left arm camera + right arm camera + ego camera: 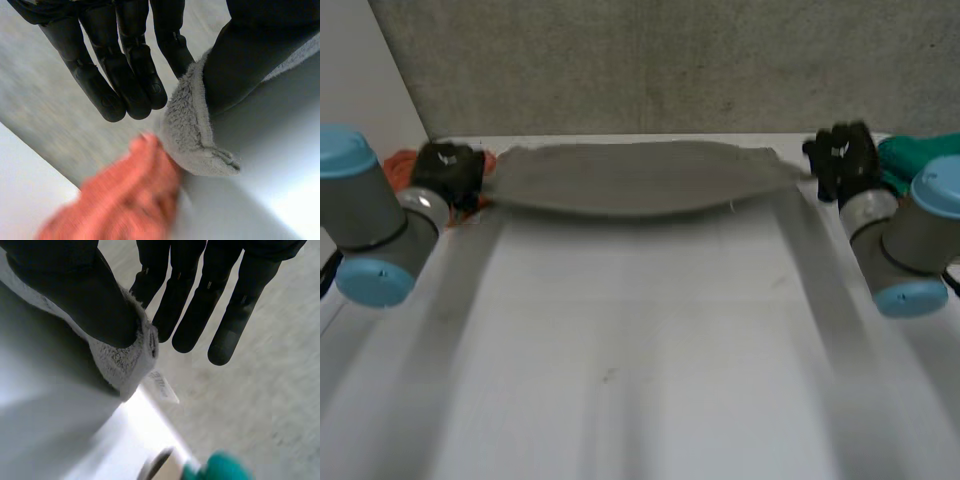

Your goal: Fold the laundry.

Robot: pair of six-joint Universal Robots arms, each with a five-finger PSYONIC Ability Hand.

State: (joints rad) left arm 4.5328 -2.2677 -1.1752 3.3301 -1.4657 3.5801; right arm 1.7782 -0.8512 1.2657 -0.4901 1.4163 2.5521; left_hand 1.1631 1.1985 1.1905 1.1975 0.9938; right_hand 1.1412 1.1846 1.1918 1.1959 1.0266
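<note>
Spreading the grey towel (640, 178) wide between both hands appears to be the step in hand: it spans the far end of the white table (640, 350), one end at each hand, its middle bowing slightly toward the camera. The left hand (448, 170) pinches its corner between the thumb and nearly straight fingers (125, 75), the hemmed edge poking out past the thumb, with an orange cloth (125, 200) just beside it. The right hand (845, 160) grips the opposite corner the same way, thumb (75, 290) pressing the terry against extended fingers, a sewn label hanging below, and a green cloth (920, 155) lies near. Next, I judge, both hands must travel together, keeping their pinches, to lay the towel flat or bring one edge over the other.
</note>
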